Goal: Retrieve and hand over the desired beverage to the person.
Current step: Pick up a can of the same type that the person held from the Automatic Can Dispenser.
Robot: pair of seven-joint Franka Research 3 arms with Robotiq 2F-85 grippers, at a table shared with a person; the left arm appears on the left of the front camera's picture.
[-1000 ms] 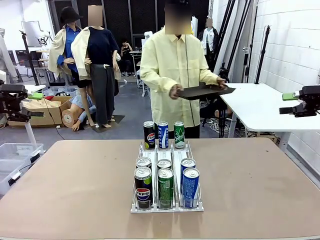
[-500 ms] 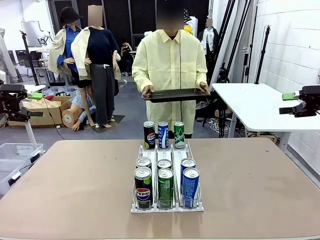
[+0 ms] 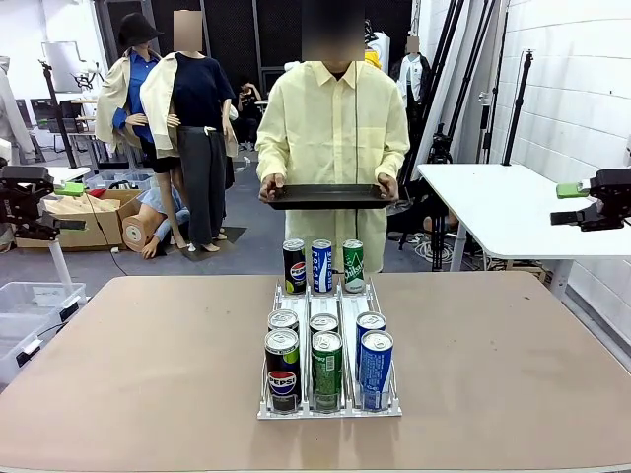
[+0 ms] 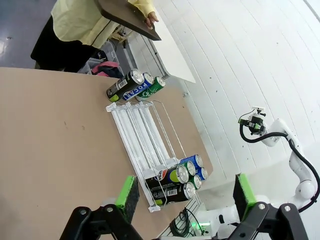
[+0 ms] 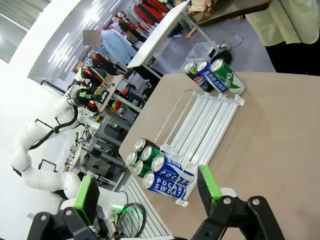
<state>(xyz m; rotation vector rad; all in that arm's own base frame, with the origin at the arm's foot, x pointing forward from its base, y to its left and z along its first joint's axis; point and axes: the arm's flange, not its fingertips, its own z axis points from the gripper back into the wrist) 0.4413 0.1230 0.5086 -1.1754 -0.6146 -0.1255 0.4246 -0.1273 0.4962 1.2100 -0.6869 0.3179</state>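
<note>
— As you are watching, what is changing?
— The person (image 3: 335, 118) is turning to face me at the far side, levelling a dark tray (image 3: 328, 195), likely readying to receive. My left gripper (image 4: 186, 196) and right gripper (image 5: 148, 194) are hanging spread, empty. Cans (image 3: 327, 357) are standing untouched in a rack (image 3: 328, 411) mid-table (image 3: 128, 365); a cluttered workshop is stretching behind.

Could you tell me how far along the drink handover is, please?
Done: the person stands at the far side holding a black tray. In hand: nothing; the left gripper and right gripper hang open at the sides. Left: all cans sit in or just behind the rack; one must be picked and handed over.
</note>
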